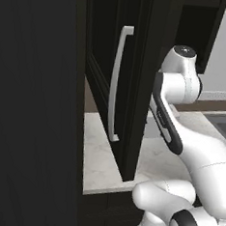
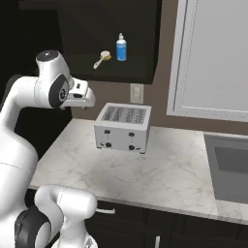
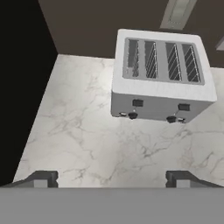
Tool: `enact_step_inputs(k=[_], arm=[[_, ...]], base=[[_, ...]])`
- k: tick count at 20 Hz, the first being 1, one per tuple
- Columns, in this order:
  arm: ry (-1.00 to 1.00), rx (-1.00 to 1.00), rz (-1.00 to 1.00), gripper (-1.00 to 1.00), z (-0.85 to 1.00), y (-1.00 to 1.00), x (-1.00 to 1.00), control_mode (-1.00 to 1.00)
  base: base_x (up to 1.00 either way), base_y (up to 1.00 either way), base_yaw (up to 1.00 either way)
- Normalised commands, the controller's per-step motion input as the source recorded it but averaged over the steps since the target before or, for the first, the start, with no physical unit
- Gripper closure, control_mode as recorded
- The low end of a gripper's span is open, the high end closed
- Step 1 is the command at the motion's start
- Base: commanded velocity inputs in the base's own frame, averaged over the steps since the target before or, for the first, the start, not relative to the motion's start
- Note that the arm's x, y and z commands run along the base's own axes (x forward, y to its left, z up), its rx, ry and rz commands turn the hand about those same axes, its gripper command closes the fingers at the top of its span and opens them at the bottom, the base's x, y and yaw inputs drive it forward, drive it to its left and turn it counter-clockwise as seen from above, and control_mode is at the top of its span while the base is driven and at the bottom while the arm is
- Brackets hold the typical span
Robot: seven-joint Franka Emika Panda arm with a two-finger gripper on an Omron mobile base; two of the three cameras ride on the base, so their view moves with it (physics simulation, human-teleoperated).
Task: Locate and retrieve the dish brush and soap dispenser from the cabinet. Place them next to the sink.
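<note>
- One dish brush [image 2: 102, 59] and one soap dispenser [image 2: 121, 48] stand side by side on the shelf of the open cabinet [image 2: 109, 38], the brush to the left of the blue bottle and close to it without touching.
- One cabinet door [image 1: 115, 81] stands swung open, edge-on in the left base view, carrying one long pale bar handle [image 1: 116, 84].
- One silver toaster [image 2: 123, 127] with four slots sits on the counter [image 2: 160, 169] below the open shelf, near the back wall.
- One dark sink [image 2: 231, 167] is set into the counter at the right, well apart from the toaster.
- The counter is pale veined marble over dark lower cabinets; the wall behind is brown, with one outlet plate [image 2: 136, 93] above the toaster and a pale framed window [image 2: 215, 58] to the right.
- The arm rises with its elbow high, and the hand reaches level toward the right, left of the toaster and below the shelf.
- The gripper [image 3: 112, 178] looks down on bare marble in front of the toaster; its jaws stand wide apart with nothing between them.
</note>
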Motion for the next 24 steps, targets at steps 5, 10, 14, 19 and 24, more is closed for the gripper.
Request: enact_step_inputs(k=[5,10,14,19,24], arm=[[-0.12,0.0,-0.07,-1.0,0.25,-0.01,0.0,-1.0],[-0.2,0.0,-0.07,-1.0,0.17,0.0,-0.02,-1.0],[-0.22,0.0,-0.04,-1.0,0.24,0.0,-0.06,-1.0],[-0.19,0.05,-0.04,-1.0,0.18,0.0,-0.07,-1.0],[-0.12,0.02,-0.02,-1.0,0.3,0.0,-0.03,-1.0]], base=[[0.0,0.0,0.0],[0.0,0.0,0.0],[0.0,0.0,0.0],[0.0,0.0,0.0],[0.0,0.0,0.0]])
